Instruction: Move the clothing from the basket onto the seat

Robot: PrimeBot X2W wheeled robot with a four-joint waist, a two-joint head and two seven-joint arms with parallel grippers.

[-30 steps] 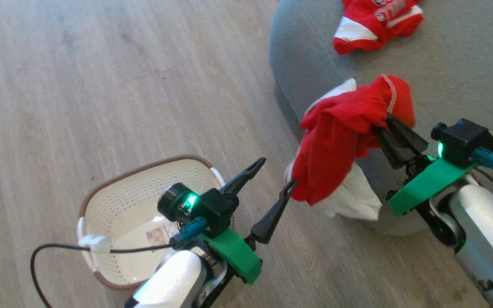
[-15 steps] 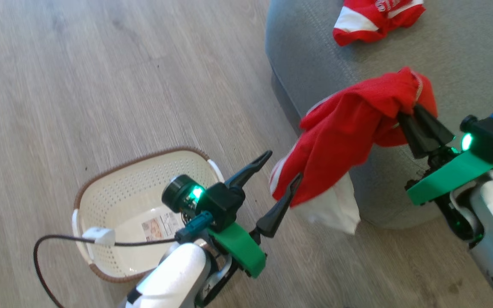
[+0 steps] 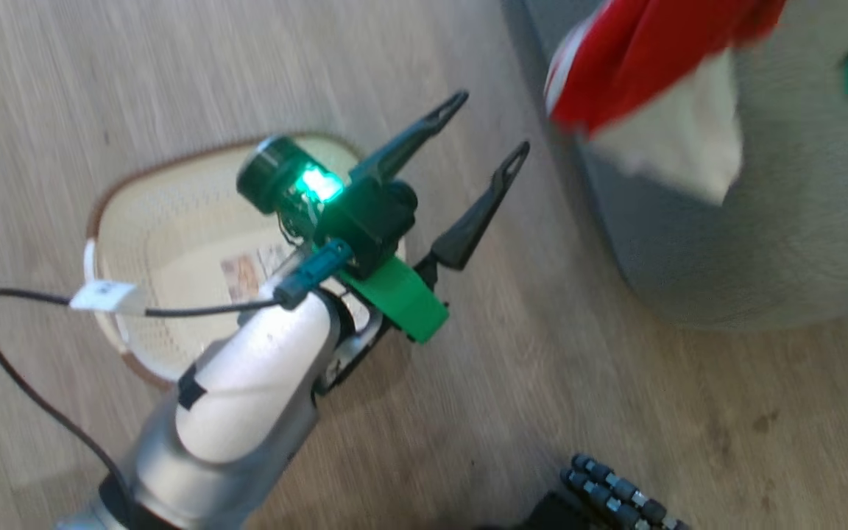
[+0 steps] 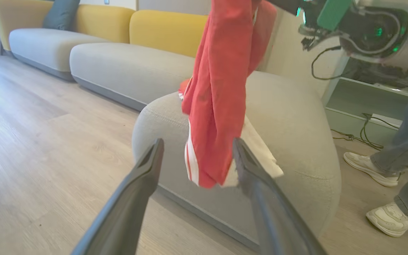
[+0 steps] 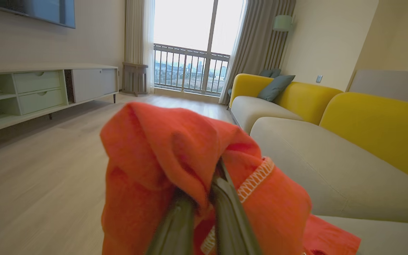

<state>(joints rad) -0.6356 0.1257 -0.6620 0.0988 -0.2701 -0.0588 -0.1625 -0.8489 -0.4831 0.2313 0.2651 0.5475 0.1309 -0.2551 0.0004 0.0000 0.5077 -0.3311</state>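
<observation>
A red garment of the clothing [image 4: 218, 88] with white panels hangs from my right gripper [image 5: 207, 191], which is shut on a bunched fold of it. The garment dangles in front of and above the grey seat [image 4: 296, 124], at the head view's top right [image 3: 637, 51]. My left gripper [image 3: 490, 124] is open, and its fingers frame the garment's lower end [image 4: 197, 141] without gripping it. The cream basket [image 3: 166, 206] stands on the floor under my left forearm, with a label on its bottom.
A person's legs in jeans and white shoes [image 4: 370, 164] stand right of the seat, near floor cables [image 4: 363, 134]. Grey sofas with yellow backs [image 4: 119, 67] lie beyond. A low cabinet [image 5: 41, 92] lines the far wall. A black ridged part [image 3: 615, 500] shows at the head view's bottom.
The head view has swung, so the basket and the seat sit differently in it. My right gripper has carried the red garment higher and further over the seat. My left gripper stays open.
</observation>
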